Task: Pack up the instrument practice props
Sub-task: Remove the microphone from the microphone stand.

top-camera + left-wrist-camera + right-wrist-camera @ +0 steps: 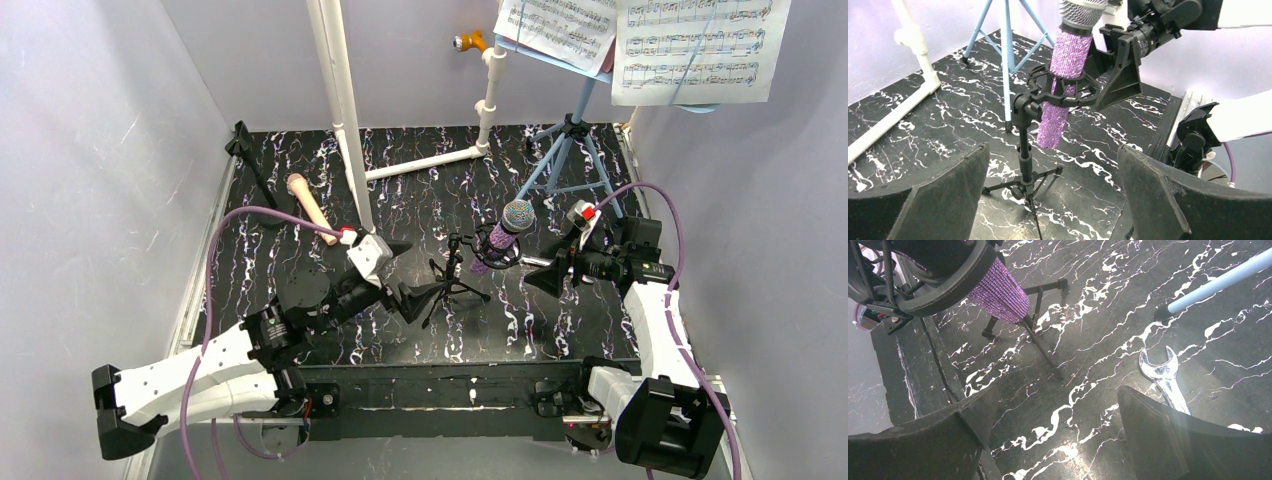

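Note:
The purple glitter microphone (505, 232) stands tilted in the round holder of the black mic tripod (452, 280) at mid-table. My left gripper (413, 276) is open and empty just left of the tripod; in the left wrist view the tripod (1023, 165) and microphone (1063, 95) lie ahead of the gripper (1055, 195). My right gripper (547, 266) is open and empty just right of the microphone (1000, 292). The peach microphone (308, 200) lies at back left. The light-blue music rack (570, 160) stands at back right, holding sheet-music pages (700, 45).
White plastic pipes (340, 110) stand at back centre, one lying along the table. A silver wrench (1163, 380) lies on the table by the right gripper (1058, 430), near a blue rack leg (1218, 285). A black stand piece (248, 155) lies by the left wall.

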